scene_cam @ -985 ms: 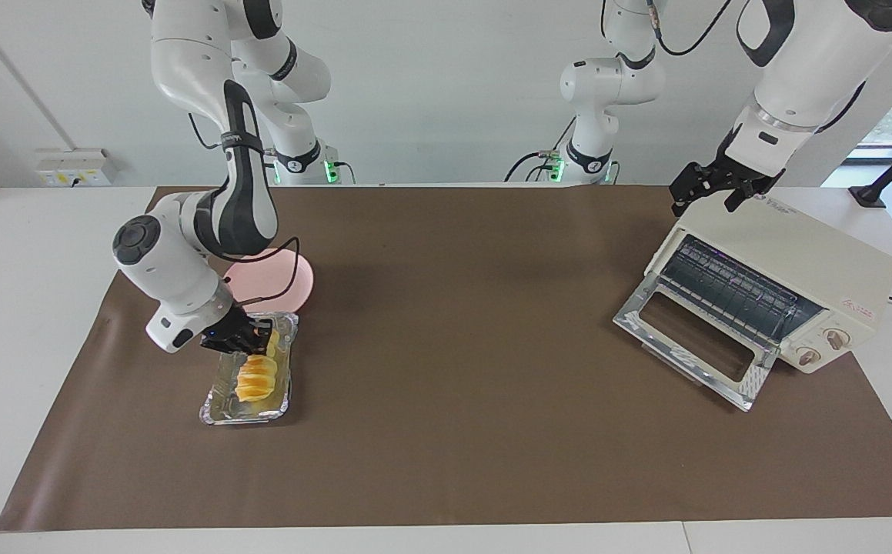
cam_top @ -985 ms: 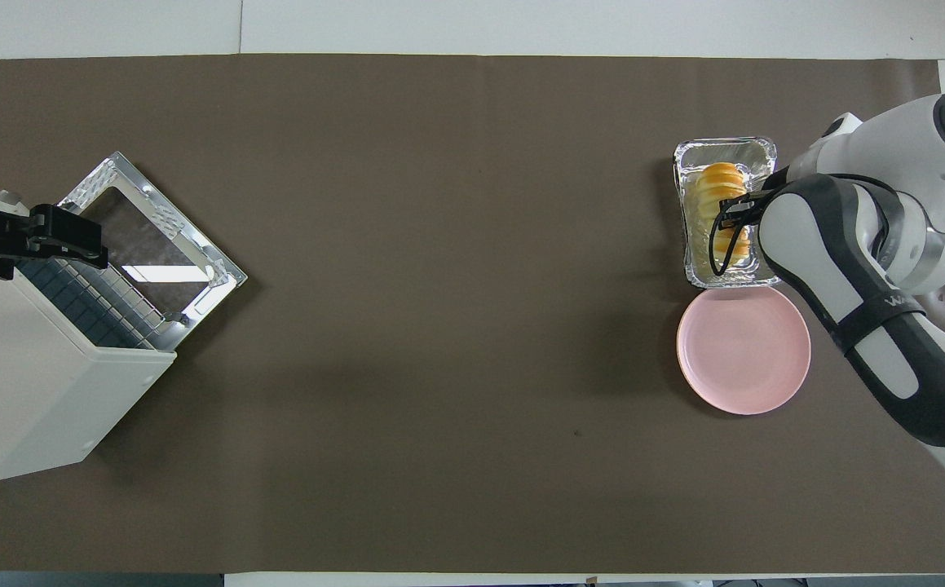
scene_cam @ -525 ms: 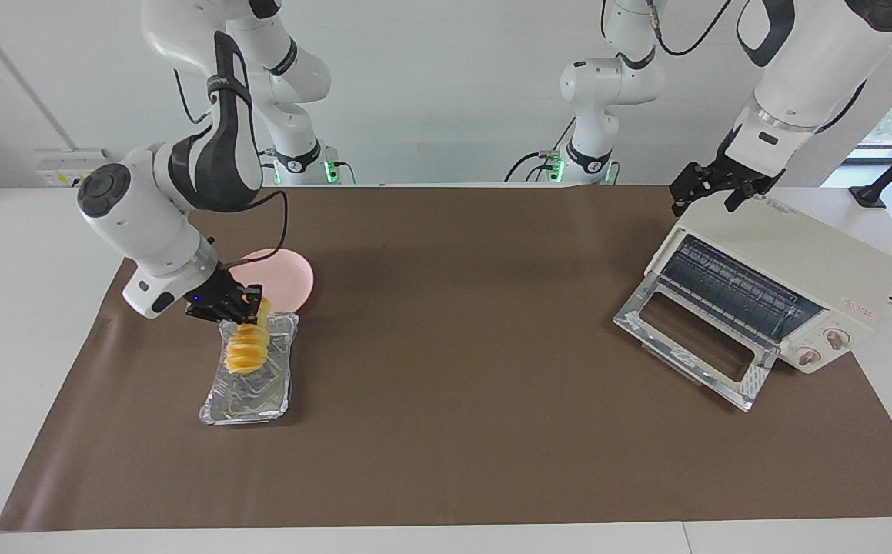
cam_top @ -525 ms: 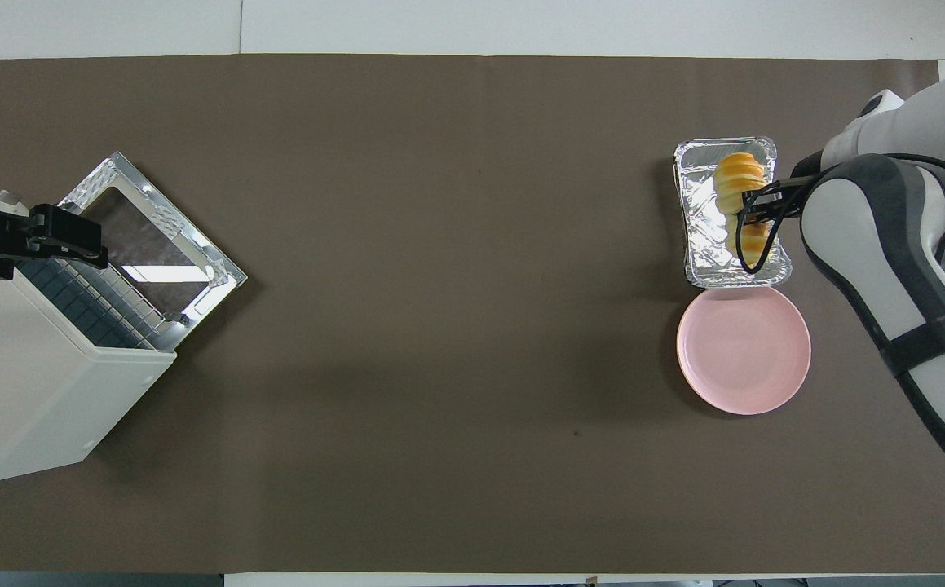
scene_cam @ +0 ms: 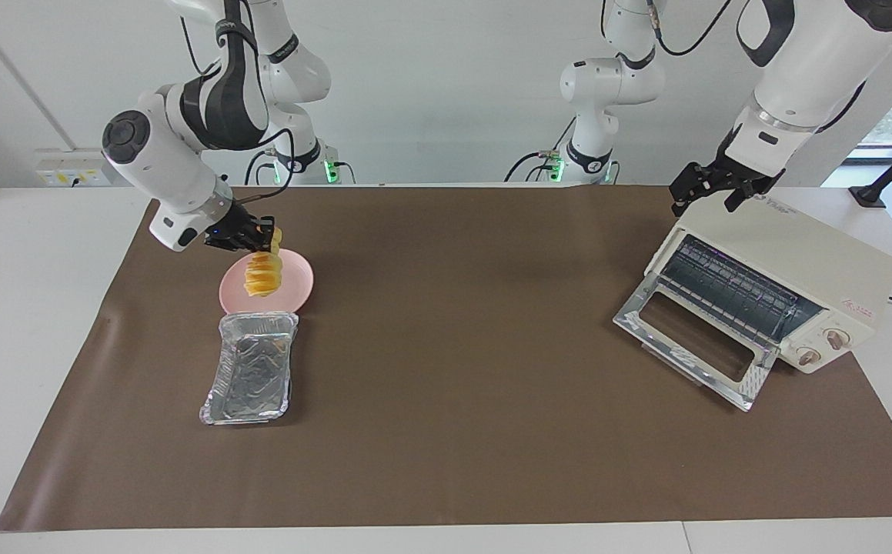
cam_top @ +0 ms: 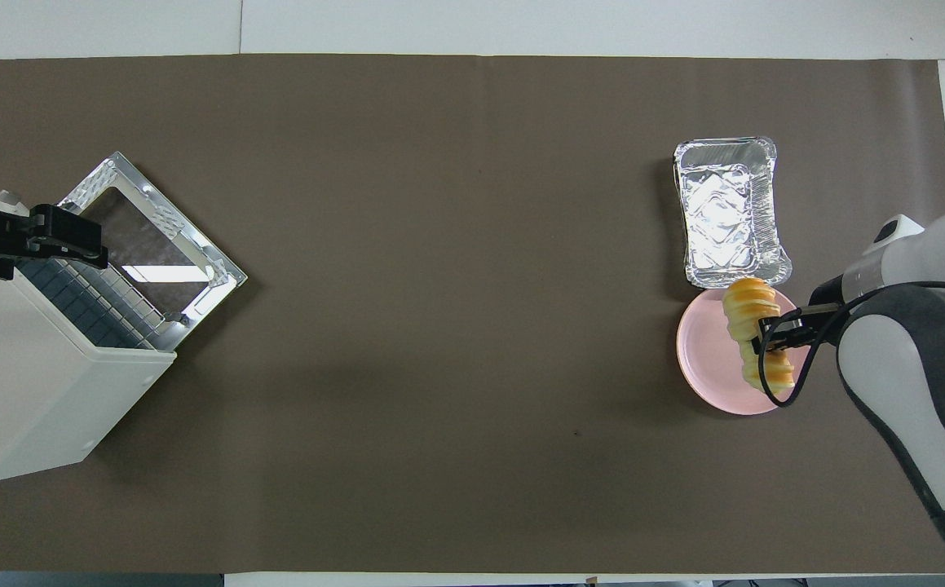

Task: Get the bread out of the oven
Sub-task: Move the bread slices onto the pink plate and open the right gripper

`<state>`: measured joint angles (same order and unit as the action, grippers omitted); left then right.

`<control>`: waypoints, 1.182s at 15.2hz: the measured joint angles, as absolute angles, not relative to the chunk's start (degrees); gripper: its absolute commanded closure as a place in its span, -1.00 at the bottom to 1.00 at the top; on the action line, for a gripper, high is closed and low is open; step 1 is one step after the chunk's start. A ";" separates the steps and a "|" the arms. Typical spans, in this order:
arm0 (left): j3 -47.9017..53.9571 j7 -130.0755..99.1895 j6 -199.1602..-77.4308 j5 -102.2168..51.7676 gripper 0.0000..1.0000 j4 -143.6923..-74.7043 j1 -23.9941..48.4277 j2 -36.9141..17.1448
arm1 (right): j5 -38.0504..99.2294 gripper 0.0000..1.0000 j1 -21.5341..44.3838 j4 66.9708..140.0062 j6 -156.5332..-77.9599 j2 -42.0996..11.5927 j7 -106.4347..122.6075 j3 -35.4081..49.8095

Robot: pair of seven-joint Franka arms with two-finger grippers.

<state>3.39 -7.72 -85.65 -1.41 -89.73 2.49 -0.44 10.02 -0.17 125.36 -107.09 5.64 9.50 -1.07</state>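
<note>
The bread (scene_cam: 263, 275), a ridged golden loaf, hangs by its middle from my right gripper (scene_cam: 265, 237), which is shut on it. It hangs in the air over the pink plate (scene_cam: 297, 291), clear of it. In the overhead view the bread (cam_top: 745, 310) and right gripper (cam_top: 766, 334) lie over the plate (cam_top: 704, 359). The cream oven (scene_cam: 800, 258) stands at the left arm's end of the table with its glass door (scene_cam: 692, 338) folded down and its rack bare. My left gripper (scene_cam: 706, 201) hovers open above the oven, and it also shows in the overhead view (cam_top: 64, 236).
An empty crinkled foil tray (scene_cam: 249, 369) lies beside the plate, farther from the robots; it also shows in the overhead view (cam_top: 725, 214). The oven (cam_top: 24, 391) has two knobs (scene_cam: 823, 348) beside the door. A brown mat (scene_cam: 453, 385) covers the table.
My right gripper lifted the bread out of the foil tray and carried it toward the robots, to over the pink plate. The left arm and the oven have not moved.
</note>
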 measured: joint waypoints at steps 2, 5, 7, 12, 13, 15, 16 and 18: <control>3.39 -7.72 -85.65 -1.41 -1.00 -89.73 2.49 -0.44 | 10.02 0.61 -0.06 131.27 -111.87 7.74 9.50 -0.84; 3.39 -7.72 -85.65 -1.41 -1.00 -89.73 2.49 -0.44 | 10.02 0.60 0.07 136.63 -116.38 9.06 9.50 -0.63; 3.39 -7.72 -85.65 -1.41 -1.00 -89.73 2.49 -0.44 | 10.01 0.59 0.10 138.05 -118.66 9.12 9.50 -0.63; 3.39 -7.72 -85.65 -1.41 -1.00 -89.73 2.49 -0.44 | 9.96 0.53 0.02 139.00 -123.62 7.89 10.52 -0.77; 3.39 -7.72 -85.65 -1.41 -1.00 -89.73 2.49 -0.44 | 9.96 0.52 -0.13 139.07 -124.39 7.31 10.80 -0.79; 3.39 -7.72 -85.65 -1.41 -1.00 -89.73 2.49 -0.44 | 9.96 0.39 -0.36 139.09 -125.47 6.39 11.03 -0.80; 3.39 -7.72 -85.65 -1.41 -1.00 -89.73 2.49 -0.44 | 9.96 0.37 -0.36 139.11 -126.20 6.11 11.03 -0.81; 3.39 -7.72 -85.65 -1.41 -1.00 -89.73 2.49 -0.44 | 9.95 0.32 -0.36 139.14 -126.83 5.88 11.05 -0.80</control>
<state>3.39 -7.72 -85.65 -1.41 -89.73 2.49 -0.44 9.95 -0.36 139.14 -126.83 5.88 11.05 -0.80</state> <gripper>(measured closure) 0.000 0.683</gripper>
